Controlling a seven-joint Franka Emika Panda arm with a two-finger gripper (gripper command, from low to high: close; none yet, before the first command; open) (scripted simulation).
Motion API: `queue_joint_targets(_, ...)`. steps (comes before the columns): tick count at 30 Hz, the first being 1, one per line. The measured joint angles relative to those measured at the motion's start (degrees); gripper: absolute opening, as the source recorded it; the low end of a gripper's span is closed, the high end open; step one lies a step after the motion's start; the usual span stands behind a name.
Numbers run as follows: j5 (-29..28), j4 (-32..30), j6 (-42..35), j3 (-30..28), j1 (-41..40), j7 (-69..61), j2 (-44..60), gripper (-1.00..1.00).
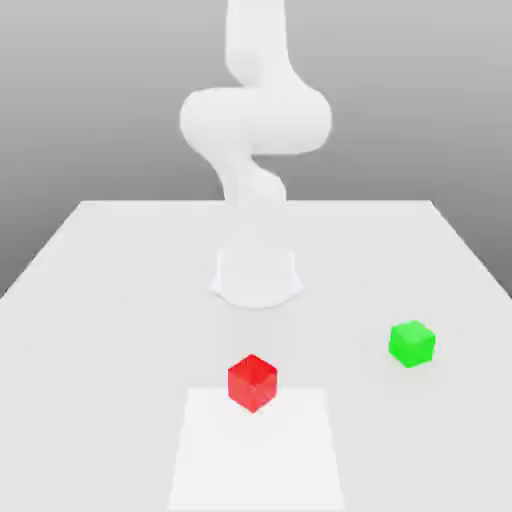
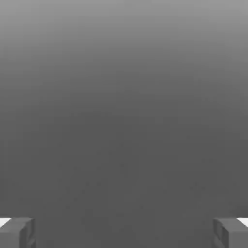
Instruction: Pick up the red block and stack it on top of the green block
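Observation:
The red block [image 1: 251,381] sits on the white table [image 1: 110,300], near the front and close to the middle. The green block [image 1: 411,343] rests on the table toward the exterior view's right, a little farther back, well apart from the red one. In the hand view my gripper [image 2: 124,233] is open: its two grey fingertips [image 2: 17,233] stand wide apart with nothing between them, and only plain grey background lies beyond. Neither block is touched.
The white arm rises from its round base [image 1: 256,276] at the table's middle, bends in a loop [image 1: 255,120] and runs up past the top of the exterior view. A paler square patch [image 1: 255,455] marks the table just in front of the red block.

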Motion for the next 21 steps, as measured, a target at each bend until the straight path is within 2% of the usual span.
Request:
queue_joint_targets(5, -3.52, -8.46, 6.53, -0.59, 1.76, -7.89, 8.48, 0.0)
queue_joint_targets(12, -6.18, -19.69, 15.3, -4.3, 3.8, -19.93, 19.53, 0.0)
queue_joint_targets(21, -4.61, -33.95, 26.68, -11.41, 7.62, -39.21, 32.61, 0.0)
